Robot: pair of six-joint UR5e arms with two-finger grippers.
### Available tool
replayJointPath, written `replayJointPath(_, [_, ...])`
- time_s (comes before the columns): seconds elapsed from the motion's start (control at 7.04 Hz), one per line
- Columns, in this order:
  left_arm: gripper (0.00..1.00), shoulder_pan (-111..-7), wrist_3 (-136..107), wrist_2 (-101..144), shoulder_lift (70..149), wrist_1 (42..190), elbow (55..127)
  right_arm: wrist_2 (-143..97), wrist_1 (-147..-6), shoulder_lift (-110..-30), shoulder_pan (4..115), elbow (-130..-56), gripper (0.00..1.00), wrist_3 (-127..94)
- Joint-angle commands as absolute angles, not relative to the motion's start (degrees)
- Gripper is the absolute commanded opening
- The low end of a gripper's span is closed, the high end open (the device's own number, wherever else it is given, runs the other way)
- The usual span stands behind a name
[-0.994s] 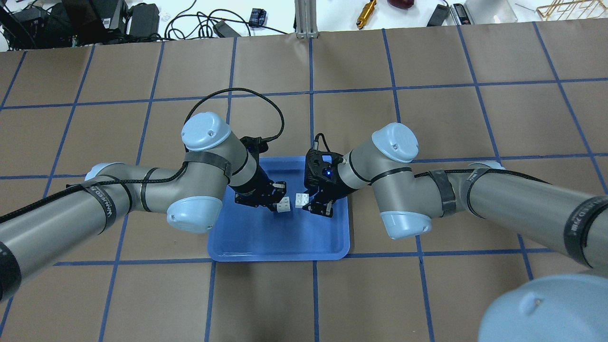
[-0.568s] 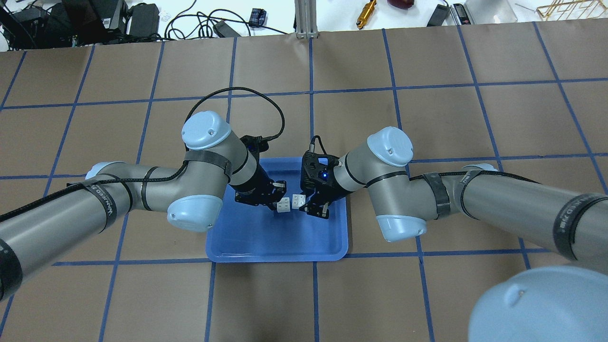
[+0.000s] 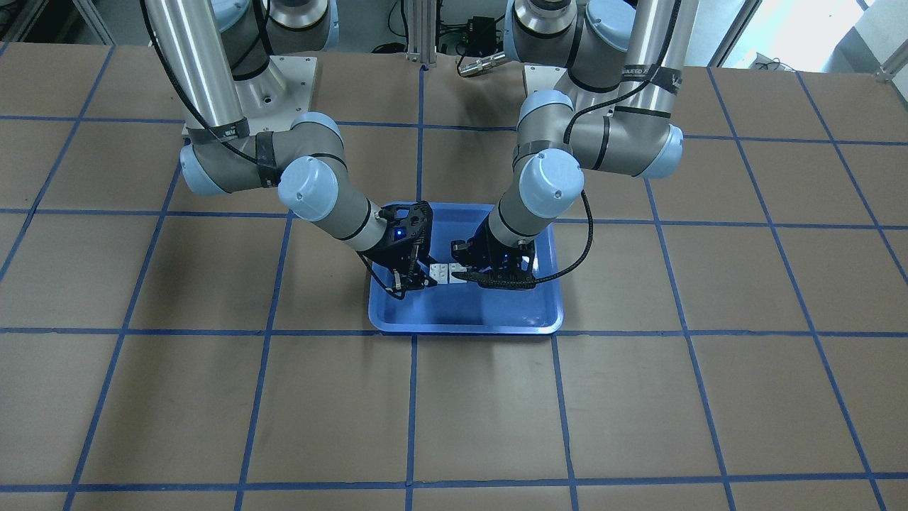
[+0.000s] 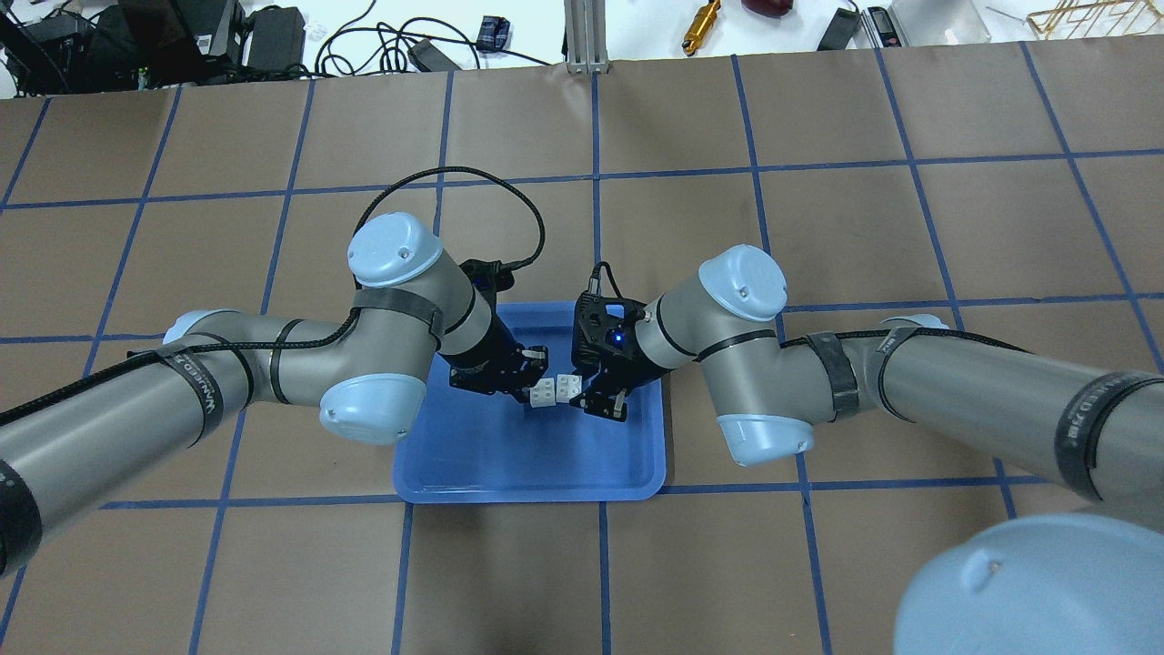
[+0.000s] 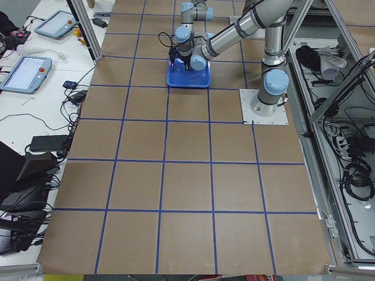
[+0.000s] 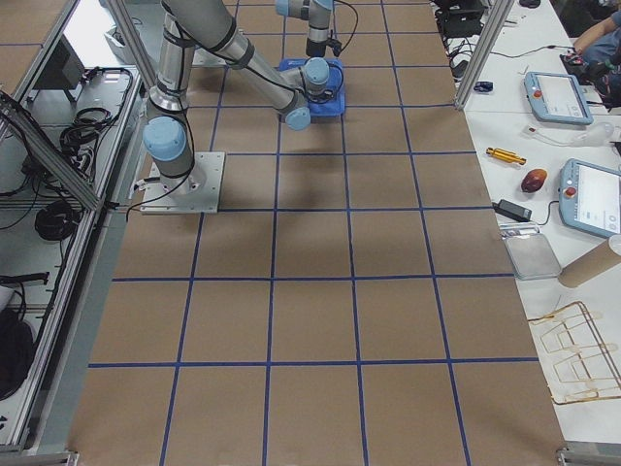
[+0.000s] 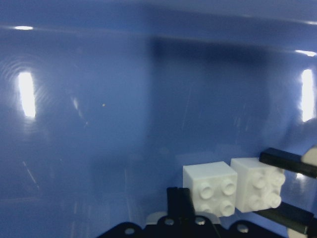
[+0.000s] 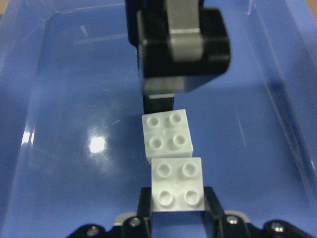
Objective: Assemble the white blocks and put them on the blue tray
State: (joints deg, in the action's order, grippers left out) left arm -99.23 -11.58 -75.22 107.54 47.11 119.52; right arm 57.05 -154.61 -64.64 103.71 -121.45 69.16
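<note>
The blue tray (image 4: 509, 455) lies at the table's middle, also in the front view (image 3: 461, 316). Both grippers hover low over it. My left gripper (image 4: 536, 380) is shut empty, its fingertips against a white studded block (image 4: 544, 393). My right gripper (image 4: 589, 389) is shut on a second white block (image 4: 570, 385). The two blocks sit side by side, studs up, edges touching or nearly so. In the right wrist view my own block (image 8: 177, 184) is near and the left one (image 8: 166, 136) just beyond. The left wrist view shows the block at its fingertips (image 7: 210, 187) beside the other (image 7: 257, 182).
Brown paper with a blue tape grid covers the table. Beyond its far edge lie cables, black boxes (image 4: 273, 36) and a brass tool (image 4: 702, 25). Tablets (image 6: 558, 97) lie on the side bench. Both arms crowd the tray's rear half.
My right gripper has moved left with its block, closing the gap until it meets the block at the left gripper. The left arm has stayed nearly still.
</note>
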Motion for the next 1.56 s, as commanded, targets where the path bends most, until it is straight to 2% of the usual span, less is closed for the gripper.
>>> replayJointPath(0.0, [0.0,-99.23,-11.78,-75.23,107.58,47.11,119.53,57.13,-154.42,-64.69,103.71,-121.46,0.52,69.08])
replayJointPath(0.14, [0.0,-99.23,-11.78,-75.23,107.58,47.11,119.53,56.95,-154.42,-64.69,103.71,-121.46,0.66,68.91])
replayJointPath(1.42, [0.0,-99.05,-11.95,-75.23,107.57,45.45,118.75,56.95,-154.69,-67.22,103.8,-121.46,0.95,64.61])
